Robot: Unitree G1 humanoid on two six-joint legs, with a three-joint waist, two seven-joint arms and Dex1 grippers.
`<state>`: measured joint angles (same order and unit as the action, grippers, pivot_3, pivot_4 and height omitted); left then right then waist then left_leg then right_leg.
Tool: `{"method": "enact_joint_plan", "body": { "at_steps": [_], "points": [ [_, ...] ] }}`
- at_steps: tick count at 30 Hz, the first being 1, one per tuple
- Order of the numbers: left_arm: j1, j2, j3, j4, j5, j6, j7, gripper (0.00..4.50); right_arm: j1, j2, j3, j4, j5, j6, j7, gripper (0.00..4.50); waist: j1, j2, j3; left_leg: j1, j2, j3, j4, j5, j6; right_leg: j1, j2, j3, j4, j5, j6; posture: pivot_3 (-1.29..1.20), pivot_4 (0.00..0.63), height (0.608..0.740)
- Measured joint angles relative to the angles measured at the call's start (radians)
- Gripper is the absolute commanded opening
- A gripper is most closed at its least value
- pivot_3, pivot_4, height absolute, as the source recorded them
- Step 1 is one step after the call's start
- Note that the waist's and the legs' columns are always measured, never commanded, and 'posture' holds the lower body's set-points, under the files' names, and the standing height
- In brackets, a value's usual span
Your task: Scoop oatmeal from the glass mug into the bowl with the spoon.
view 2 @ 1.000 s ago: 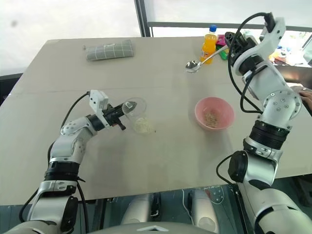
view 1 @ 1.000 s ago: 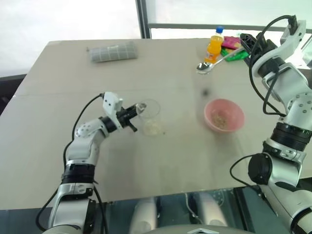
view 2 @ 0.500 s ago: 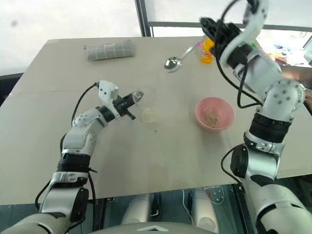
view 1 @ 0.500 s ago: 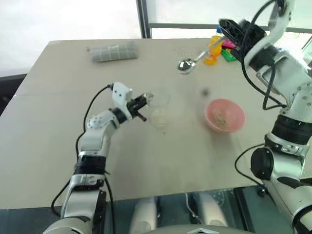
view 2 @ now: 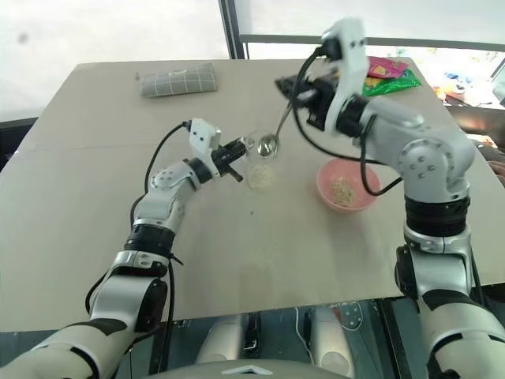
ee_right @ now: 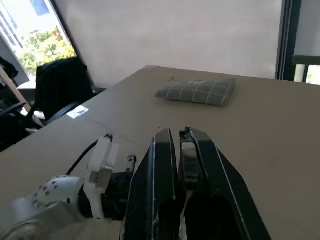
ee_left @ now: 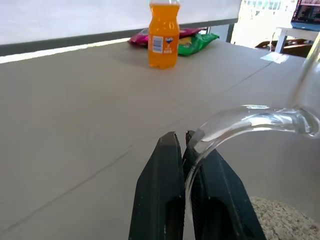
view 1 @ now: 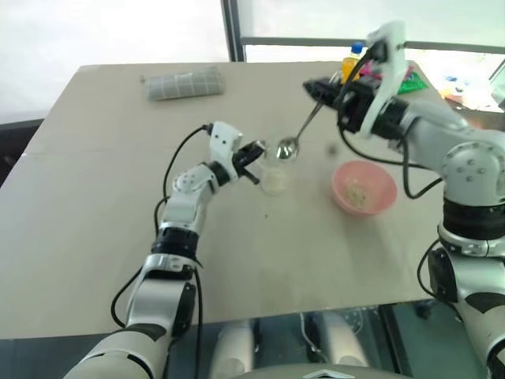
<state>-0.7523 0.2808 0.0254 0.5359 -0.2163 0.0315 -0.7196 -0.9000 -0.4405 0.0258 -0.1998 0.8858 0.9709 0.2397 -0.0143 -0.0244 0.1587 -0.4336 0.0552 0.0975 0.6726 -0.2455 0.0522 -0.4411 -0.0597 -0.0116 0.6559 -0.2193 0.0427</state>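
My left gripper (view 1: 254,154) is shut on the handle of the glass mug (view 1: 273,170), which stands mid-table with pale oatmeal (view 1: 274,184) in its bottom. The left wrist view shows the black fingers (ee_left: 167,165) pinching the mug's clear curved handle. My right gripper (view 1: 317,88) is shut on the handle of the silver spoon (view 1: 287,148); the spoon's bowl hangs at the mug's mouth. The pink bowl (view 1: 363,188) sits to the right of the mug and holds a little oatmeal (view 1: 359,192).
An orange bottle (ee_left: 163,32) with bright snack packets (view 2: 387,75) stands at the table's far right edge, behind my right arm. A folded grey cloth (view 1: 183,82) lies at the far left. The near half of the table (view 1: 260,260) is bare.
My right arm has swung left from the bottle, carrying the spoon over to the mug's mouth. My left gripper has slid the mug to the right and farther from me.
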Motion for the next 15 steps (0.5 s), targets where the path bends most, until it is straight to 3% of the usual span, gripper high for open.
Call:
{"method": "enact_joint_plan", "body": {
  "at_steps": [3, 9, 15],
  "points": [
    [-0.030, -0.016, 0.000, 0.037, 0.000, -0.018, -0.001, 0.03, 0.036, -0.001, 0.123, -0.022, -0.114, -0.039, 0.039, 0.00, -0.002, 0.000, 0.000, 0.000, 0.000, 0.000, 0.000, 0.000, 0.000, -0.001, 0.000, 0.000, 0.000, 0.000, 0.000, 0.00, 0.150, 0.740],
    [-0.032, -0.020, 0.001, 0.090, 0.018, -0.034, 0.003, 0.03, 0.055, 0.018, 0.235, -0.064, -0.283, -0.109, 0.084, 0.00, 0.002, 0.000, 0.000, -0.001, 0.000, 0.000, 0.000, 0.001, -0.001, -0.001, 0.000, 0.000, 0.000, 0.000, 0.000, 0.00, 0.150, 0.740],
    [-0.037, -0.033, 0.004, 0.090, 0.018, -0.040, 0.004, 0.03, 0.052, 0.021, 0.216, -0.065, -0.338, -0.125, 0.125, 0.00, 0.004, 0.000, 0.000, -0.001, 0.000, 0.000, 0.002, 0.001, -0.002, -0.001, 0.000, 0.000, 0.000, 0.000, 0.000, 0.00, 0.150, 0.740]
  ]
}}
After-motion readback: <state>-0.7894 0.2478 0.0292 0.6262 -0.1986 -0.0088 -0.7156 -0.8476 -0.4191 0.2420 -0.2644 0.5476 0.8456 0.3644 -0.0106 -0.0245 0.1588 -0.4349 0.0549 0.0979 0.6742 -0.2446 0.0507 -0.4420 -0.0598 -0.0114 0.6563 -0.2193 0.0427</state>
